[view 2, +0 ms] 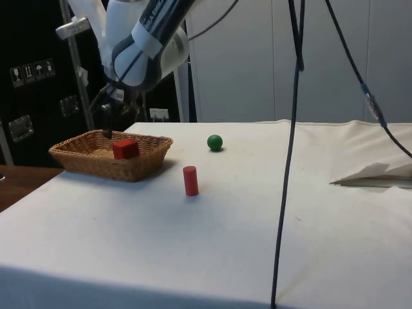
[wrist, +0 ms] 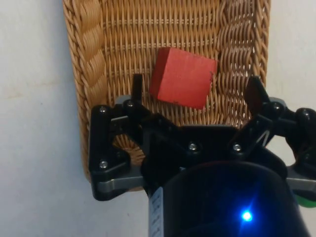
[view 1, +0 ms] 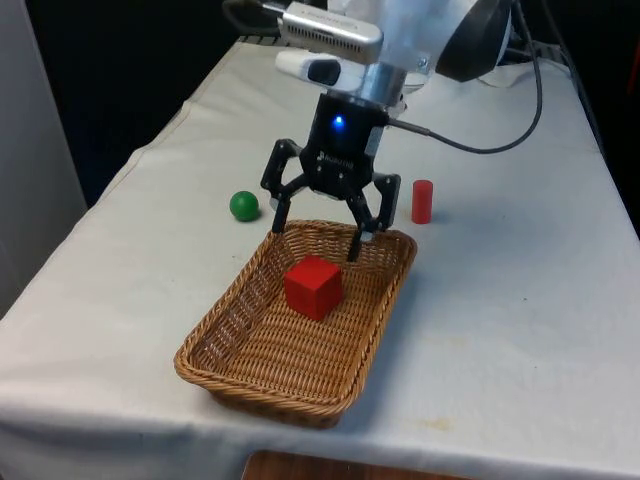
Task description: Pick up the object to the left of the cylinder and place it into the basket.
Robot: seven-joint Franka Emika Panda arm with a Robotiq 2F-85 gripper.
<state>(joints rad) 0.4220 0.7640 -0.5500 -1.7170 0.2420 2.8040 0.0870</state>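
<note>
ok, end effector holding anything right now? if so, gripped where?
Nothing is held. The end effector hangs open above the basket, and the red cube lies loose on the basket floor, clear of both fingers.

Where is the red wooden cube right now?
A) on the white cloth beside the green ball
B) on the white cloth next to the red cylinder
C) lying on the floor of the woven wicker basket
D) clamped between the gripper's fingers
C: the red wooden cube lies on the floor of the woven wicker basket, with the open black gripper above it and clear of it.
</note>
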